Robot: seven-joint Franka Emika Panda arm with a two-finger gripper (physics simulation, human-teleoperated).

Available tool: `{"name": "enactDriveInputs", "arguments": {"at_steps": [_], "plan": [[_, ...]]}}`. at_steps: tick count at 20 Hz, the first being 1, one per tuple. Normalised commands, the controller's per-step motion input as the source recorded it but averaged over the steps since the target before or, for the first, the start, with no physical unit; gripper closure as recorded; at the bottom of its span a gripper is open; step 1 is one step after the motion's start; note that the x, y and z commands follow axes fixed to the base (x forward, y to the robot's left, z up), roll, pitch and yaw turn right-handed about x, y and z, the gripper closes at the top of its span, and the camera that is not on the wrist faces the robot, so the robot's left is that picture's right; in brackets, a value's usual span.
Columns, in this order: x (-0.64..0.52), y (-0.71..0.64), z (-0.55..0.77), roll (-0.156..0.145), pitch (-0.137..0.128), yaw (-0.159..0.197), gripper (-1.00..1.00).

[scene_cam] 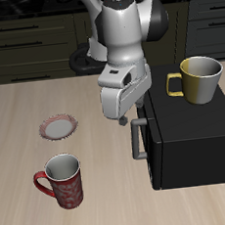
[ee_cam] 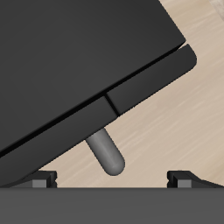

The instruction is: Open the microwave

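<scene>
The microwave (scene_cam: 191, 141) is a large matte black box standing on the table's right side. Its grey bar handle (scene_cam: 139, 141) sticks out from the door face that looks toward the table's middle. The door looks shut against the body. My gripper (scene_cam: 127, 117) hangs just above the handle's far end, pointing down. In the wrist view the microwave (ee_cam: 79, 61) fills most of the frame and the handle's rounded end (ee_cam: 107, 151) lies between my fingertips (ee_cam: 39, 180). The gripper (ee_cam: 112, 179) is open and holds nothing.
A yellow mug (scene_cam: 200, 80) stands on top of the microwave. A red mug (scene_cam: 62, 183) stands near the table's front edge. A small red-rimmed plate (scene_cam: 59, 125) lies on the table's middle. Dark cabinets (scene_cam: 28, 35) with drawer handles run along the back.
</scene>
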Motion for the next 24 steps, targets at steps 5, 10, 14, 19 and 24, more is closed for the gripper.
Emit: {"name": "enactDriveInputs", "arguments": {"at_steps": [5, 10, 14, 19, 24], "plan": [[0.06, 0.03, -0.06, -0.012, -0.04, 0.12, -1.0], [0.06, 0.04, -0.06, 0.017, -0.019, 0.11, -1.0], [0.09, 0.11, -0.08, 0.02, -0.007, 0.106, -1.0], [0.16, 0.12, -0.21, 0.02, 0.017, 0.114, -1.0], [0.15, 0.23, -0.24, 0.04, -0.003, 0.132, -1.0]]}}
